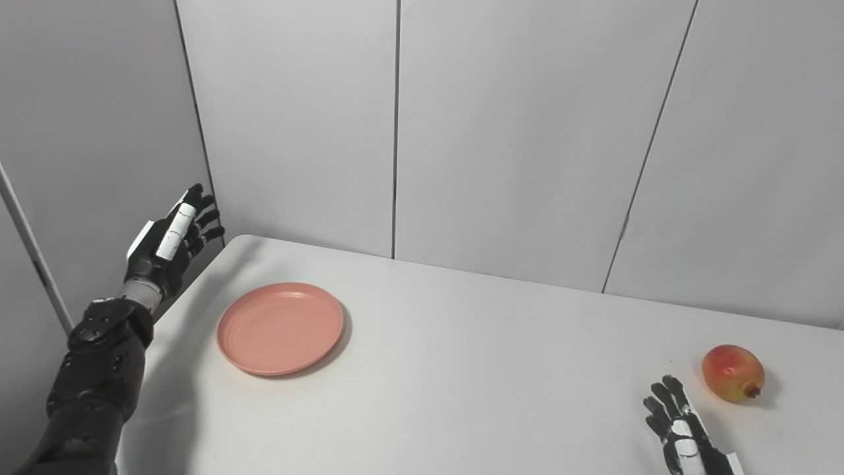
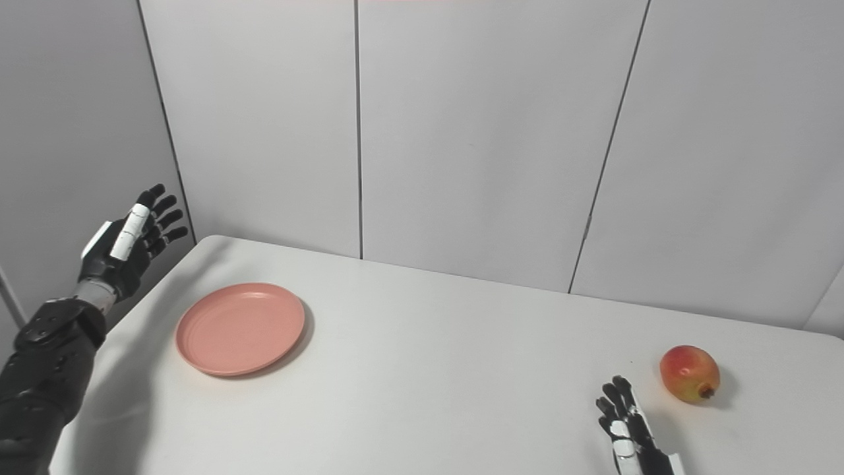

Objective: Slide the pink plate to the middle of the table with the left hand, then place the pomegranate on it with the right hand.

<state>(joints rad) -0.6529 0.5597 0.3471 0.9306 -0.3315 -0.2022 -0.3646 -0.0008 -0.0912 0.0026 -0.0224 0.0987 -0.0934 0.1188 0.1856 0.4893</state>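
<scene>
Right hand (image 1: pixel 686 432) spread, empty, near pomegranate (image 1: pixel 733 373): firm, round, roll-prone, best cupped around middle; left hand (image 1: pixel 170 243) open, raised beside pink plate (image 1: pixel 280 328) at table (image 1: pixel 475 369) left: light, rigid, pushable at rim

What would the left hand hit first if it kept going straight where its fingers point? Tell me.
Probably the grey wall panel behind the table's far left corner. The left hand is raised beside the table, fingers aimed up and away, clear of the pink plate; depth is uncertain.
</scene>
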